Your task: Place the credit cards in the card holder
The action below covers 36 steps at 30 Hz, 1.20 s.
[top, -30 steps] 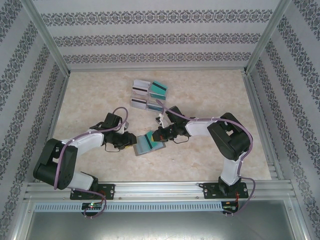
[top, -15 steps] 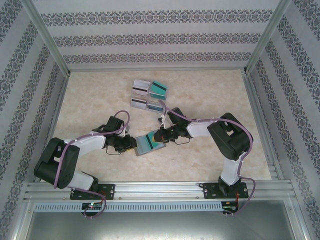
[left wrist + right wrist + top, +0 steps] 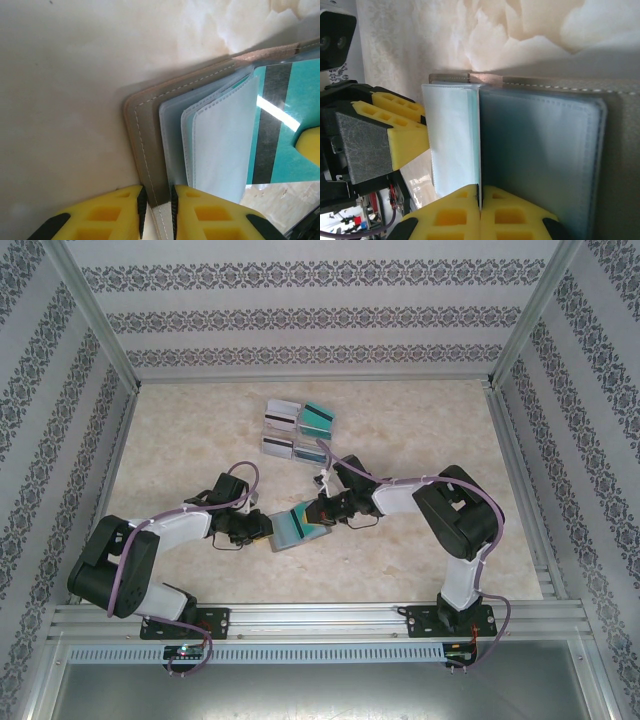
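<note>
A card holder [image 3: 297, 528] lies open on the table [image 3: 430, 440], a little toward 6 o'clock from the table's middle in the top view. Its outer cover is grey-tan with pale stitching along the border, and its inside is bluish-grey, with pale pocket leaves [image 3: 220, 150] fanned up from the spine. The cover's border is between the parted yellow fingers of the left tool [image 3: 157, 212], which is not yet closed on it, from the holder's 9 o'clock side as seen from above. A teal card [image 3: 285, 145] with a dark stripe is partly tucked beneath one pale leaf, and its exposed part is turned toward 3 o'clock in the left wrist view. The right tool [image 3: 480, 200], reaching in from the holder's 2 o'clock side, is clamped on the thin edge of this card. Its fingers are drawn together with no gap to be seen, and one yellow finger [image 3: 310, 145] is pressed on the card's face. At 12 o'clock from the card holder, well apart from it, a clear tray [image 3: 297, 431] of four compartments is set on the table. White-grey cards [image 3: 279, 416] with dark stripes are held in the two compartments on its 9 o'clock side, and teal cards [image 3: 318, 418] in the two on its 3 o'clock side. Any print on the cards is too small to be read.
</note>
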Available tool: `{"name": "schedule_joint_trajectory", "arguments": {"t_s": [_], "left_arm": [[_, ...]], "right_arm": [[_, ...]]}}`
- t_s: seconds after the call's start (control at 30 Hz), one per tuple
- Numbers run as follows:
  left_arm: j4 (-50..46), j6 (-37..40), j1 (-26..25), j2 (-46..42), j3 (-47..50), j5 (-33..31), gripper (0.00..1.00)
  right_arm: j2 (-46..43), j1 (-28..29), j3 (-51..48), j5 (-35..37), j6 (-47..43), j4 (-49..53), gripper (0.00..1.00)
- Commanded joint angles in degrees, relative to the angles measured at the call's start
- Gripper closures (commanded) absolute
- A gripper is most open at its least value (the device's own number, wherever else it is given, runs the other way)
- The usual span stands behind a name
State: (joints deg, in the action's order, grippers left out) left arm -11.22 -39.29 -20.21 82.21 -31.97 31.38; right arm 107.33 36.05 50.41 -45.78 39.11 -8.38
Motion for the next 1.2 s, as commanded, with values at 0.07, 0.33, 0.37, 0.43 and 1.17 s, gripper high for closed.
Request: {"name": "schedule_joint_trajectory", "arguments": {"t_s": [0.07, 0.33, 0.37, 0.43, 1.17], "left_arm": [[4.44, -0.44, -2.08, 0.79, 1.33, 0.7, 0.76], [4.49, -0.44, -2.04, 0.53, 1.24, 0.53, 0.77], [4.54, -0.49, -2.16, 0.54, 1.22, 0.69, 0.77], [4.54, -0.69, -2.28, 0.22, 1.39, 0.73, 0.79], [6.07, -3.84, -4.97, -4.11, 3.41, -1.01, 0.85]], "right_arm": [[1.48, 2.59, 0.39, -5.23, -0.96, 2.04, 1.0], [1.45, 3.02, -0.5, -2.32, -1.89, 3.19, 0.99], [1.53, 2.89, -0.54, -0.98, -1.32, 3.07, 0.99], [1.57, 2.77, -0.92, -0.2, 0.26, 1.09, 0.99], [-1.62, 5.94, -1.09, 13.87, 7.25, 4.14, 0.98]]}}
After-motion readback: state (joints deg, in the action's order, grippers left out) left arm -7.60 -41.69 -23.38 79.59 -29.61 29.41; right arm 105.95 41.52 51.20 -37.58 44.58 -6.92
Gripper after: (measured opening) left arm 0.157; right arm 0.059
